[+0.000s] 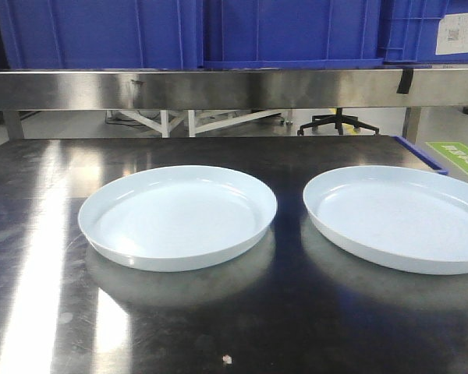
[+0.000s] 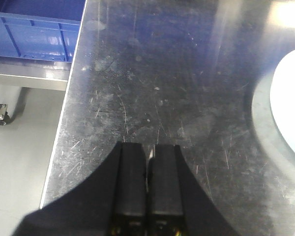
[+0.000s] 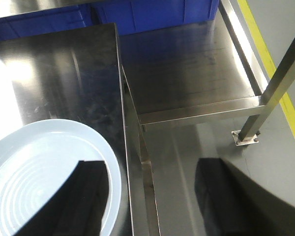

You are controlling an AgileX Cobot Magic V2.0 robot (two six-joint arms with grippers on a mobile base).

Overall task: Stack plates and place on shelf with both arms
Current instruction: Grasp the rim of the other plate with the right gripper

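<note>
Two pale bluish-white plates lie side by side on the steel table, apart from each other: the left plate (image 1: 178, 216) and the right plate (image 1: 398, 218). Neither arm shows in the front view. My left gripper (image 2: 150, 147) is shut with nothing between its fingers, low over bare table near the left edge; the left plate's rim (image 2: 290, 103) is off to its right. My right gripper (image 3: 151, 162) is wide open, straddling the table's right edge. One finger (image 3: 88, 196) hangs over the right plate (image 3: 34, 167) and the other finger (image 3: 221, 196) is beyond the edge.
A steel shelf (image 1: 218, 87) runs across behind the table, with blue crates (image 1: 281, 31) on it. A lower steel surface (image 3: 187, 64) and a post (image 3: 280, 83) lie past the table's right edge. A blue crate (image 2: 34, 39) sits beyond the left edge.
</note>
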